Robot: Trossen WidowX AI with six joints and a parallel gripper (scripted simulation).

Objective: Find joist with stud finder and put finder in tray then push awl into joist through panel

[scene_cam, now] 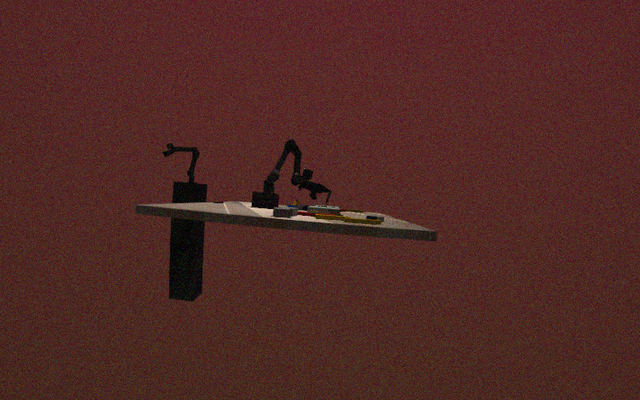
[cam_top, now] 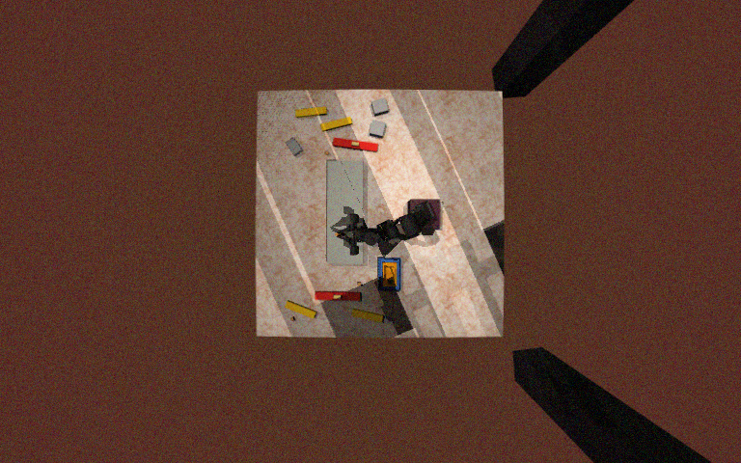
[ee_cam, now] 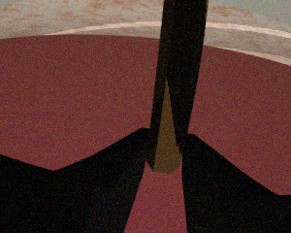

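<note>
My gripper (cam_top: 338, 231) (scene_cam: 329, 191) (ee_cam: 167, 139) is shut on the awl (scene_cam: 328, 197) (ee_cam: 181, 58), whose dark handle stands between the fingertips in the wrist view. In the exterior view the awl hangs nearly upright, slightly tilted, with its lower end a little above the panel. The grey floor panel (cam_top: 340, 183) (scene_cam: 324, 210) lies under the gripper; the arm covers part of its lower half in the top view. The joist is hidden. The orange stud finder (cam_top: 389, 268) lies in the blue tray (cam_top: 397, 275), beside the panel's lower right corner.
A red level (cam_top: 338, 296) lies below the panel and another red level (cam_top: 366, 147) above it. Yellow bars (cam_top: 311, 112) (cam_top: 301, 309) and grey blocks (cam_top: 379, 106) (cam_top: 294, 147) lie farther out. The arm's base (cam_top: 433, 207) (scene_cam: 265, 199) stands right of the panel. Shadows cross the table (cam_top: 460, 172).
</note>
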